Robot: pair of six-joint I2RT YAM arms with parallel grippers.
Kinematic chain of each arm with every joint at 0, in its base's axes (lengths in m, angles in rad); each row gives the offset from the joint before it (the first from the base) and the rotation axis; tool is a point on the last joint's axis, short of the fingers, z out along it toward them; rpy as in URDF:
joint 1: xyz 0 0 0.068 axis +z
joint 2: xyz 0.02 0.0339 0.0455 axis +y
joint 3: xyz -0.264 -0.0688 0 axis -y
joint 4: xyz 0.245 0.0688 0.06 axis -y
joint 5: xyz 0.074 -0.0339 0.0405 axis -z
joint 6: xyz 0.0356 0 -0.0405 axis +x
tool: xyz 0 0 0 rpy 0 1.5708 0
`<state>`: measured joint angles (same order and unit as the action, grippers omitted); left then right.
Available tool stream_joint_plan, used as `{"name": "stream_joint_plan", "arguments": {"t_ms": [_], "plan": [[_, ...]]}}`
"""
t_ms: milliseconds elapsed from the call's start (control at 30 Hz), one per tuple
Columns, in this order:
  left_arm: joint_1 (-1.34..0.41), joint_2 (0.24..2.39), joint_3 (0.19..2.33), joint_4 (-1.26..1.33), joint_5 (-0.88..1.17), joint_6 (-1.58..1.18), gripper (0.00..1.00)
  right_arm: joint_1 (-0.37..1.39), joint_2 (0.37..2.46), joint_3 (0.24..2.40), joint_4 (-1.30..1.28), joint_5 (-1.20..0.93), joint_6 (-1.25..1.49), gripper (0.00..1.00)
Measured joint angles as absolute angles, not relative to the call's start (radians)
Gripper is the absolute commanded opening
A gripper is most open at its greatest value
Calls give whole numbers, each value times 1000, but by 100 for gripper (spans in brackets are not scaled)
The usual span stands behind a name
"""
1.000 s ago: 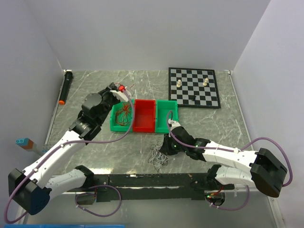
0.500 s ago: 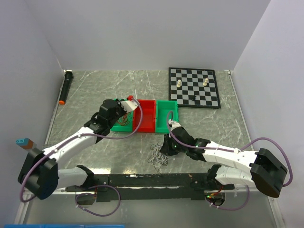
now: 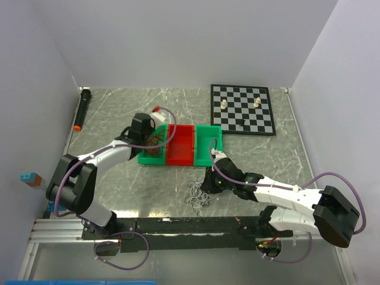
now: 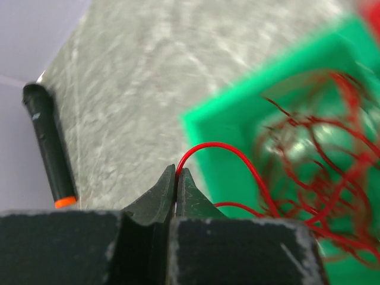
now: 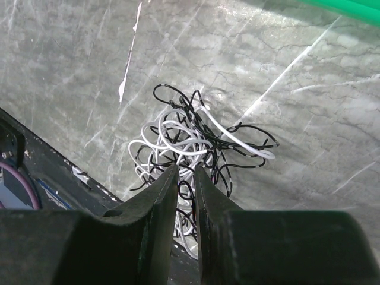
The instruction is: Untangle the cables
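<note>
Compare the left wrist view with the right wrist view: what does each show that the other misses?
Only the left wrist: the left pincer shut on a red wire that runs into the red tangle in a green bin, plus a black microphone. Only the right wrist: the right pincer, tips slightly apart, at the white and black tangle on the table; whether it grips strands is unclear. Both: the grey marbled table and a green bin edge.
</note>
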<state>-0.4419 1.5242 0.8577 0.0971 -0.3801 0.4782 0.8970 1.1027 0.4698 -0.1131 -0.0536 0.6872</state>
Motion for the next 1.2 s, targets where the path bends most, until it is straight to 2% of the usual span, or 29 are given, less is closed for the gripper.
{"name": "stream_joint_plan", "arguments": {"t_ms": [333,700,733,1000,1200], "plan": [[-400,1538,919,67,-379,396,1,892,1119,470,-97,-72,687,25],[-529,1589,893,70,-361,397,4,889,1130,470,-96,-73,691,25],[-538,1605,893,69,-356,396,7,889,1130,470,-96,-73,691,25],[-524,1657,908,13,-334,370,57,889,1129,469,-96,-72,691,25],[-508,1547,948,-98,-281,352,85,889,1129,469,-94,-73,691,25]]}}
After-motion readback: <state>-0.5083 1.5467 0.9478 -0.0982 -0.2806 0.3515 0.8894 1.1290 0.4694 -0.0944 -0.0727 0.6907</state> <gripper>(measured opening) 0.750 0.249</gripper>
